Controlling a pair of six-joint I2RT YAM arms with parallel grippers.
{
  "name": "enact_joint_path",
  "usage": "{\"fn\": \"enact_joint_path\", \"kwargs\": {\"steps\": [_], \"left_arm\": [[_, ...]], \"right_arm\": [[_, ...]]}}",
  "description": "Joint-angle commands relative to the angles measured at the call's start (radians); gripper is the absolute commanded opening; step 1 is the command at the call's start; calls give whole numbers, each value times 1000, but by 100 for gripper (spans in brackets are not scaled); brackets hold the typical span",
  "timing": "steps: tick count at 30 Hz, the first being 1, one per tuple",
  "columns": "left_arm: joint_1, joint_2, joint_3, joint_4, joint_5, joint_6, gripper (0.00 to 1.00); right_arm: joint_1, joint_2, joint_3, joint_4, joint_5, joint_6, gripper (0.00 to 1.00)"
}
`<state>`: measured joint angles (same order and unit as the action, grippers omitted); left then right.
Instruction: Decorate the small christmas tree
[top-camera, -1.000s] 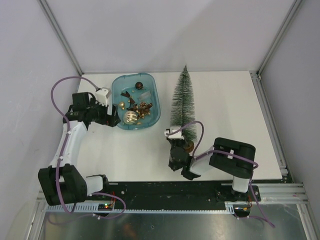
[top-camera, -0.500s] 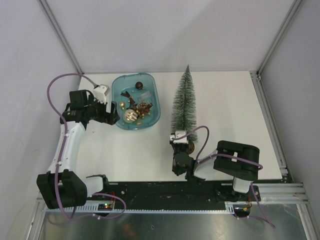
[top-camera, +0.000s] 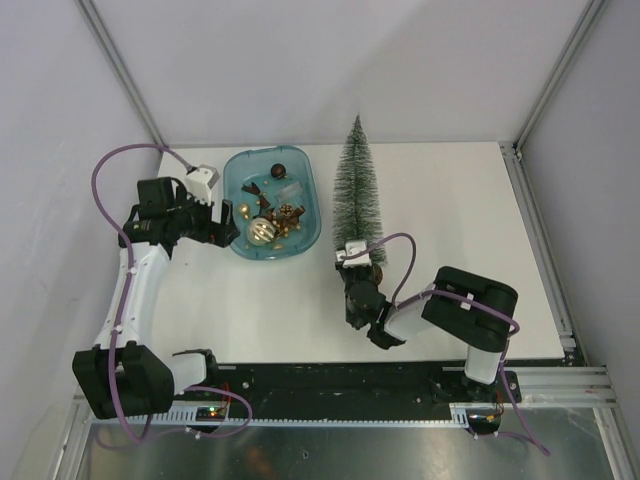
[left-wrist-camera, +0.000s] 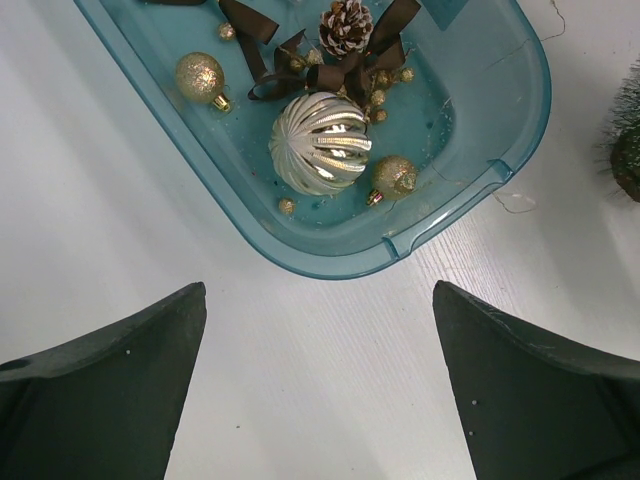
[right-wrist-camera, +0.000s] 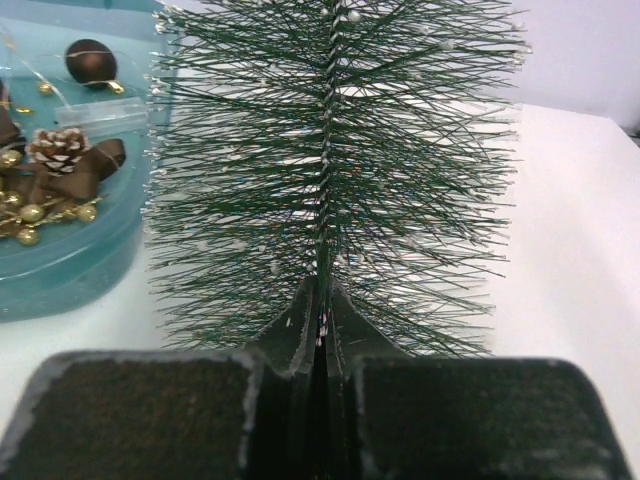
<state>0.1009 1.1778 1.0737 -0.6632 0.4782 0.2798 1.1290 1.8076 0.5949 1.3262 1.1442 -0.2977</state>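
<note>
The small christmas tree (top-camera: 352, 185) is dark green with frosted tips; its tip points up. My right gripper (top-camera: 360, 262) is shut on its thin trunk in among the lower bristles. In the right wrist view the trunk rises straight out of the closed jaws (right-wrist-camera: 322, 300) into the bristles of the tree (right-wrist-camera: 330, 150). My left gripper (top-camera: 225, 232) is open and empty over bare table, just short of the near-left corner of the blue tray (top-camera: 310, 215). The left wrist view shows that gripper (left-wrist-camera: 320, 290) short of the tray rim (left-wrist-camera: 440, 220).
The tray holds a ribbed silver ball (left-wrist-camera: 322, 142), small gold balls (left-wrist-camera: 200, 77), a pinecone with brown ribbon (left-wrist-camera: 346, 22) and a brown bauble (right-wrist-camera: 90, 60). The tray sits just left of the tree. White walls close in the back and sides.
My right gripper has shifted the tree to the left and farther back, so its tip now stands nearer the tray. My left gripper has barely moved.
</note>
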Motion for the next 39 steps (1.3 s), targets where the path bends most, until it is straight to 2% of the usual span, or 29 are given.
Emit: {"fn": "enact_joint_path", "kwargs": {"steps": [1, 8, 13, 18, 23, 31, 39], "left_arm": [[-8, -2, 43, -2, 14, -10, 100], [-8, -3, 41, -2, 9, -5, 100], [-7, -3, 34, -2, 8, -2, 100], [-8, -13, 29, -2, -6, 10, 100], [-8, -32, 16, -3, -6, 10, 100], [-7, -44, 8, -1, 1, 3, 100], [-9, -52, 8, -2, 3, 3, 100]], "right_arm": [[-22, 20, 43, 298, -87, 71, 0], [-37, 41, 52, 298, -78, 112, 0], [4, 56, -11, 298, -2, 202, 0], [55, 68, -65, 299, 47, 226, 0], [79, 29, -143, 299, 66, 302, 0], [135, -46, -236, 298, 154, 328, 0], [169, -64, -276, 299, 170, 330, 19]]}}
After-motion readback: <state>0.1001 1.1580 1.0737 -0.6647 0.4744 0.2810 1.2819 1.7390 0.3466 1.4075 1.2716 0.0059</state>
